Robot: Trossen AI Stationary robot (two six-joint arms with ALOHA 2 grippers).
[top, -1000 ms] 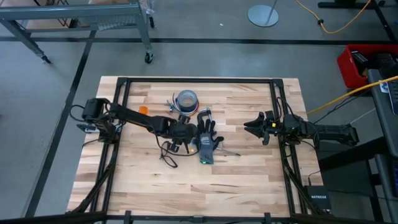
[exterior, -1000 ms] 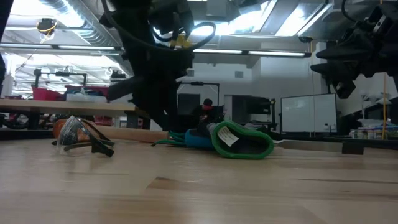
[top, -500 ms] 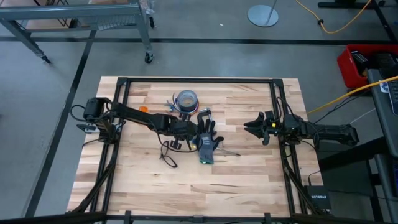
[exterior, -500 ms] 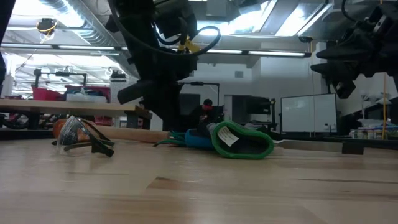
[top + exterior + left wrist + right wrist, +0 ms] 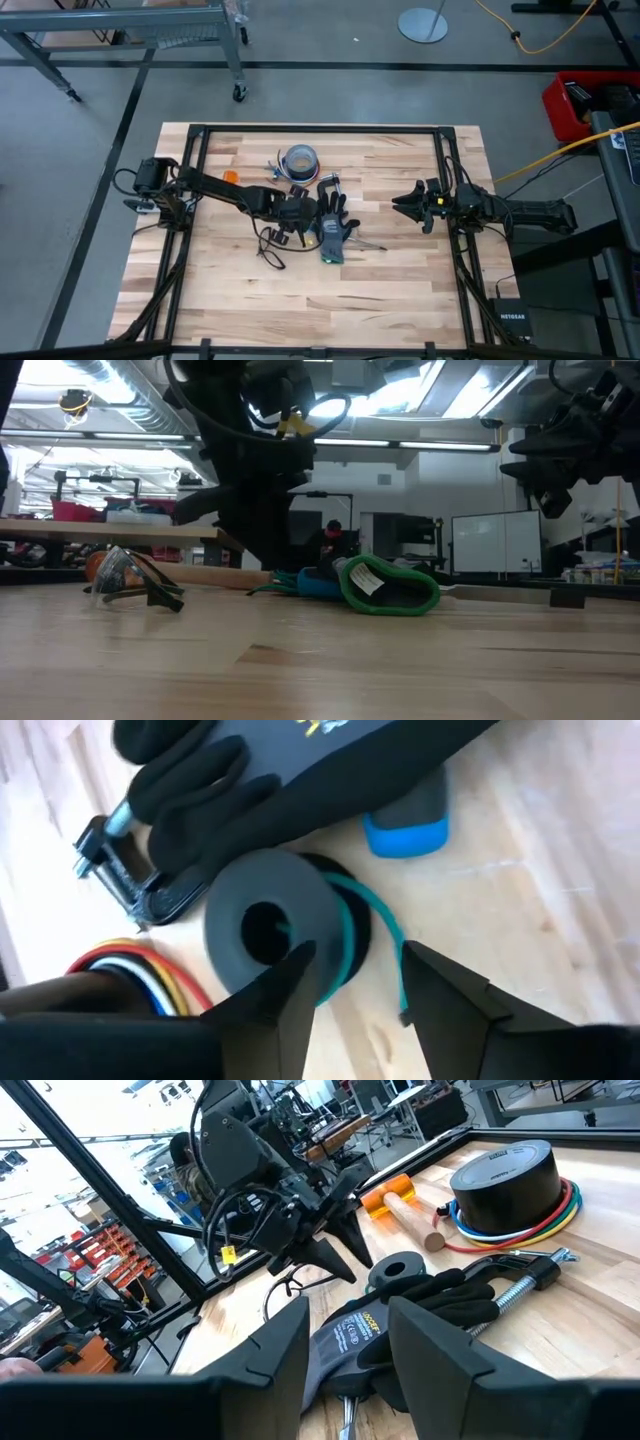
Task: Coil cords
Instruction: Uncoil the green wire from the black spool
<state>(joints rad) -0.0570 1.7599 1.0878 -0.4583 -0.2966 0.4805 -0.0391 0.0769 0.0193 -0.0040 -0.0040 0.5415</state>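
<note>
Teal cord wound on a small black spool (image 5: pixel 285 930) lies on the wooden table (image 5: pixel 400 290), touching the fingers of a black work glove (image 5: pixel 333 232). Left gripper (image 5: pixel 355 982) hovers directly over the spool, jaws spread, nothing held. A pair of dark-framed safety glasses (image 5: pixel 270 245) lies near it. Back of the glove shows yellow lettering, unreadable. Right gripper (image 5: pixel 400 206) waits well apart at the table's right side, jaws parted, empty. Tape roll (image 5: pixel 505 1180): no legible label.

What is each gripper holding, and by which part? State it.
Nothing. The left gripper hangs open over the spool of teal cord; the right gripper waits open, apart.
</note>
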